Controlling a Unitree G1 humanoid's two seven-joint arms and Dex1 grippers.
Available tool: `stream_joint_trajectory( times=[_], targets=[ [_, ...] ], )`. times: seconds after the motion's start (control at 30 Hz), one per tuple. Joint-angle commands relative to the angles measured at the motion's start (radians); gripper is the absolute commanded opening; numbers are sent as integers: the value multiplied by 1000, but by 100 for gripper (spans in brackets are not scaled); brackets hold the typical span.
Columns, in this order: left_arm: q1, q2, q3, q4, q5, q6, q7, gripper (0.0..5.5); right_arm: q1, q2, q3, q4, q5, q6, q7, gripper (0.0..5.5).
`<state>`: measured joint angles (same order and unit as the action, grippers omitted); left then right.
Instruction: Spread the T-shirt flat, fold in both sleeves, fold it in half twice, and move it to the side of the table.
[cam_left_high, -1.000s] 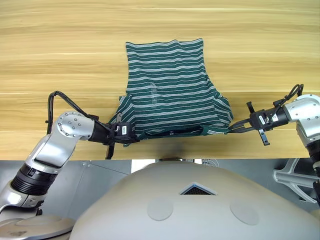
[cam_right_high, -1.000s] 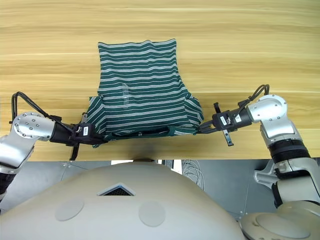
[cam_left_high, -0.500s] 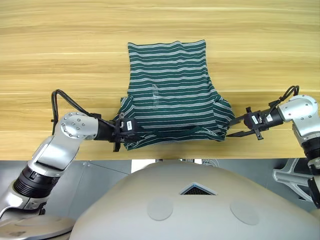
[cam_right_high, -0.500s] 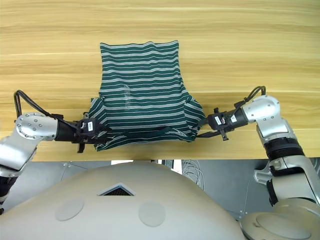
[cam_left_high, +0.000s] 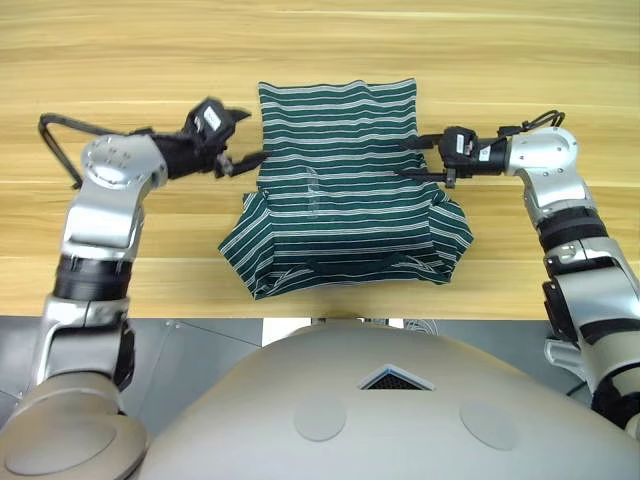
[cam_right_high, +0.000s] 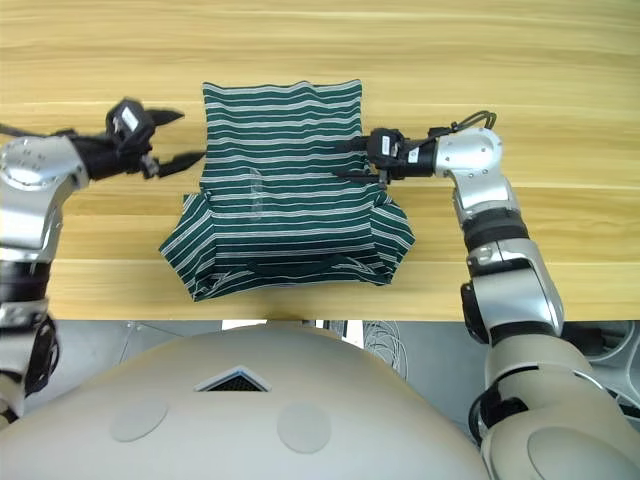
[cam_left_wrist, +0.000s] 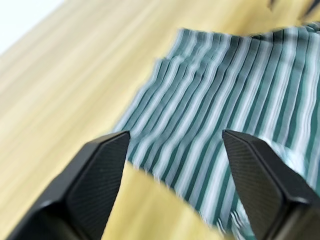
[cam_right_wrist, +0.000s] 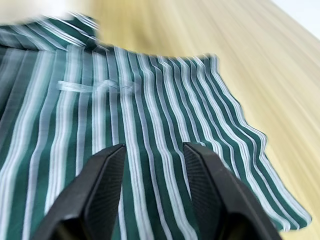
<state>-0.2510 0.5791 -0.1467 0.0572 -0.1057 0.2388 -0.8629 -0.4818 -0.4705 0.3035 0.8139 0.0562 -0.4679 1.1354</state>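
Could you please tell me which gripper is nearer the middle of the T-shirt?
Right. The right gripper is over the T-shirt, at its right edge; the left gripper is over the table beside its left edge.

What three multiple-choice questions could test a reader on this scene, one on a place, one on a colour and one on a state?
1. Where is the left gripper?
A. beside the left edge of the T-shirt
B. on its near end
C. off the table

2. What colour is the T-shirt?
A. plain red
B. green with white stripes
C. black

3. The right gripper is:
A. shut on a sleeve
B. open, holding nothing
C. shut on the far hem

Key: 1 A, it sits at that edge; 2 B, the stripes are plain; 3 B, its fingers stand apart above the cloth.
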Motion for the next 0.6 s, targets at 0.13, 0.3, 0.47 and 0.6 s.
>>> stream_joint_trajectory(
  times=[0.13,0.3,0.47,0.6],
  targets=[
    [-198,-181,-25,289,31,-134,85,331,-108,113,37,202,-98,147,16,214],
    [-99,-175,50,151,-28,-139,106,331,-115,137,58,266,-142,212,103,214],
    [54,-167,132,-5,-92,-113,128,331,-137,150,60,343,-192,222,75,214],
    [255,-197,224,-166,-179,-104,179,331,-141,182,67,412,-241,222,-45,214]
  ],
)
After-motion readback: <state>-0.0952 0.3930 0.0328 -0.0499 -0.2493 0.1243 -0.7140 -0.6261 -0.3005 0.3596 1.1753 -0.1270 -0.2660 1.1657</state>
